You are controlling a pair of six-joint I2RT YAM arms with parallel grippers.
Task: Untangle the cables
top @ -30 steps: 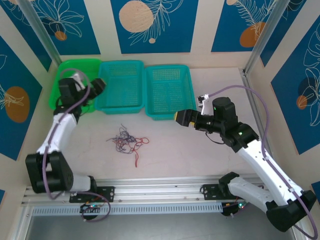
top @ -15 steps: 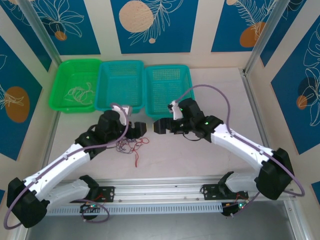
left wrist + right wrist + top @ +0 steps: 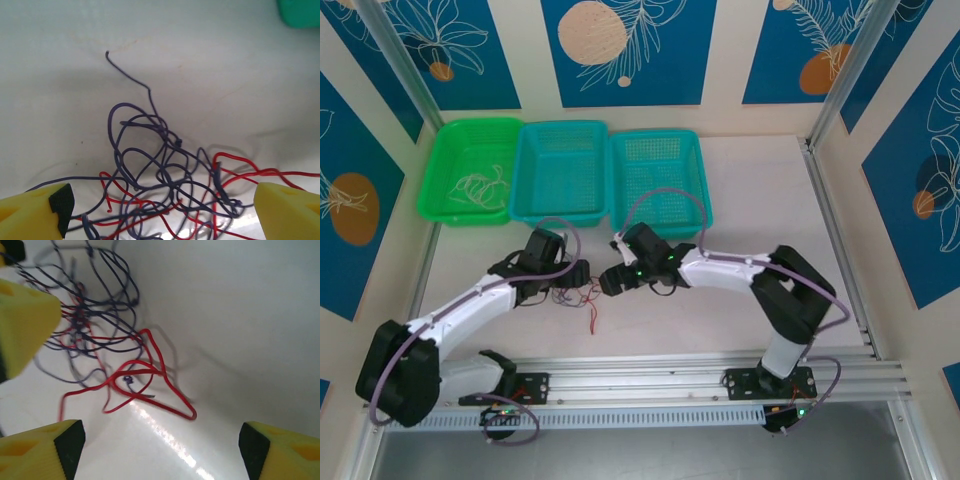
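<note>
— From above, where are the cables (image 3: 582,294)?
— On the surface (image 3: 750,170), 6 o'clock of the middle basket (image 3: 560,175), between left jaws and right jaws.
— Left wrist?
— Jaws wide apart, empty; cables (image 3: 170,184) at 6 o'clock.
— Right wrist?
— Spread wide, empty; cables (image 3: 77,321) at 10 o'clock.

The cables (image 3: 172,185) are dark purple and red, on a white table (image 3: 200,50).

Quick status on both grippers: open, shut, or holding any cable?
Left gripper: open over the tangled cables, holding nothing.
Right gripper: open beside the tangle, holding nothing.
</note>
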